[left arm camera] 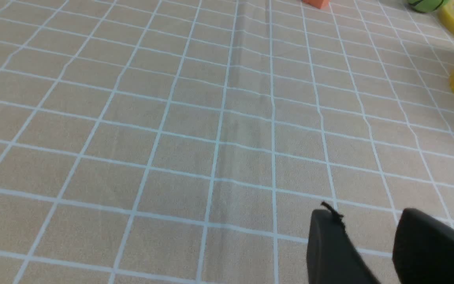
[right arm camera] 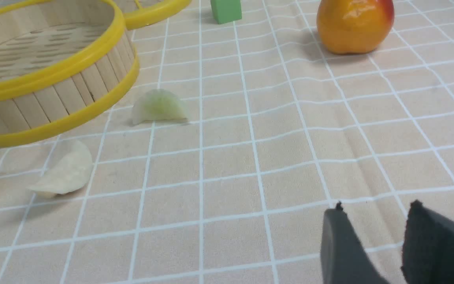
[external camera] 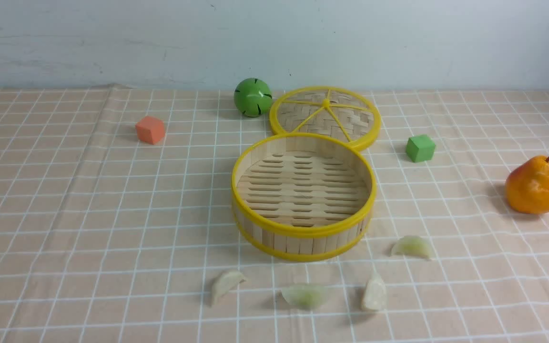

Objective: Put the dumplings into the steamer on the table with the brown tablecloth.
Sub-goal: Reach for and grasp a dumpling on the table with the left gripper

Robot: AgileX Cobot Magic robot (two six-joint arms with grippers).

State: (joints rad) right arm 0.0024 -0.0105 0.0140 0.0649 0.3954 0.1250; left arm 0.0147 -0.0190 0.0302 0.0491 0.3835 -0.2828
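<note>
The left hand (left arm camera: 365,213) and right hand (right arm camera: 374,207) each show two matte black fingers (left arm camera: 329,244), tips seemingly frayed.

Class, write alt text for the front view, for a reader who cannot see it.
An empty bamboo steamer sits on a peach-brown checked tablecloth, with two cream-white dumplings and two pale green dumplings on the cloth near its front. Farther back are a woven lid, a green ball and an orange cube; a green cube and a pear stand to its right.

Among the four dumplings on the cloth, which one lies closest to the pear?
The pale green dumpling at the far right, nearest the pear; the other three sit further left, before the steamer.
</note>
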